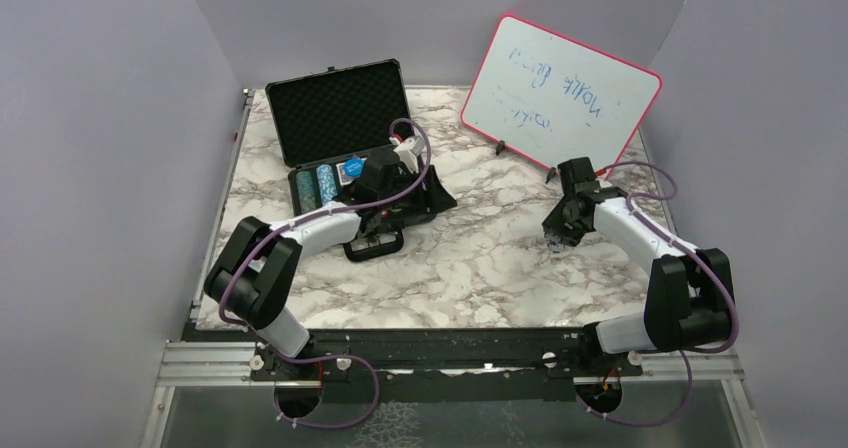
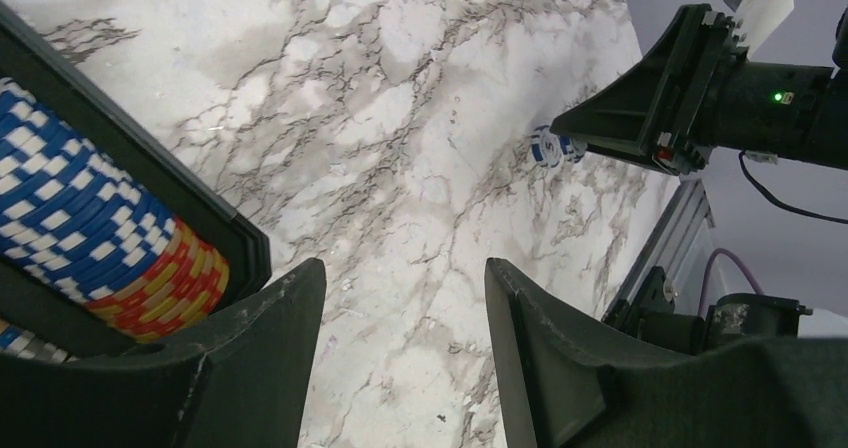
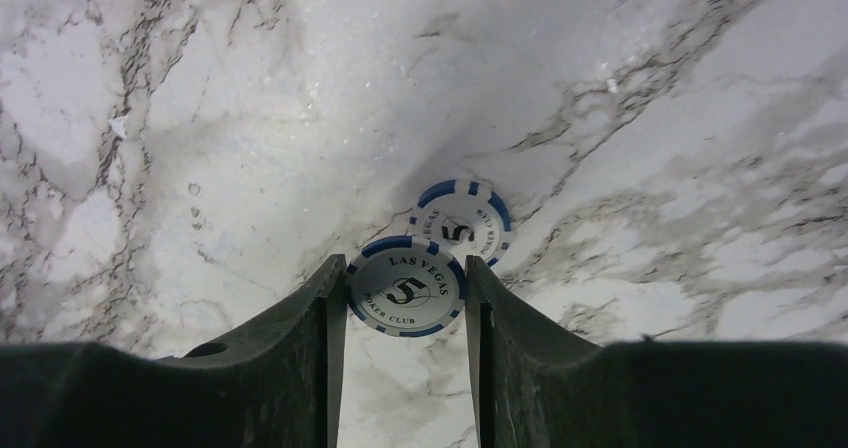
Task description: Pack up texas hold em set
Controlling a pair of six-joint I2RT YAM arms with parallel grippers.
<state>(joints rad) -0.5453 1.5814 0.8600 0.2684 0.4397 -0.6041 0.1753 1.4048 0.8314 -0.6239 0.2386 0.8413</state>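
Note:
The black foam-lined case lies open at the back left, with rows of chips and a blue card deck in its tray. My left gripper is open and empty over bare marble, just right of the case wall and its blue, red and yellow chip rows. My right gripper is shut on a blue-and-white "5" chip, held by its edges low over the table. A second such chip lies on the marble just beyond it.
A pink-framed whiteboard stands propped at the back right, behind my right arm. The marble tabletop is walled by purple panels on three sides. A metal rail runs along the near edge.

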